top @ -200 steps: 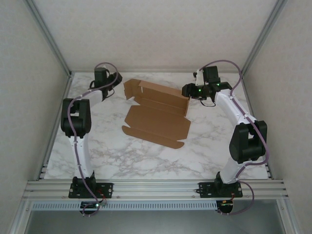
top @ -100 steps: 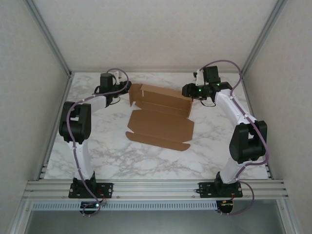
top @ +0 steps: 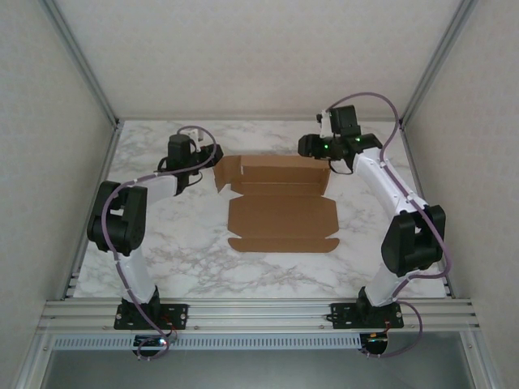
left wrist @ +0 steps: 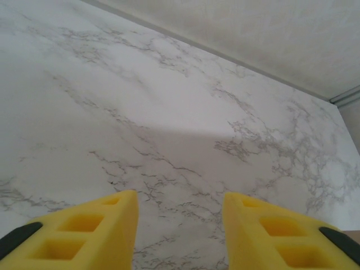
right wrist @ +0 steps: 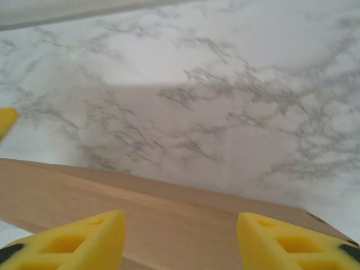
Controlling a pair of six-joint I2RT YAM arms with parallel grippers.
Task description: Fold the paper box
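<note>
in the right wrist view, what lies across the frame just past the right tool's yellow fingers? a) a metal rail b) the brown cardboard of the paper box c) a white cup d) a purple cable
b: the paper box runs as a brown band across the view behind the yellow fingers of the right tool, with the marble table beyond it.

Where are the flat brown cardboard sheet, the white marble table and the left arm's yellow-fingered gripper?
Flat brown cardboard sheet (top: 282, 217): top view, on its wide middle panel.
White marble table (top: 276, 275): top view, bare patch before the sheet.
Left gripper (left wrist: 180, 205): left wrist view, midway between yellow fingertips.
</note>
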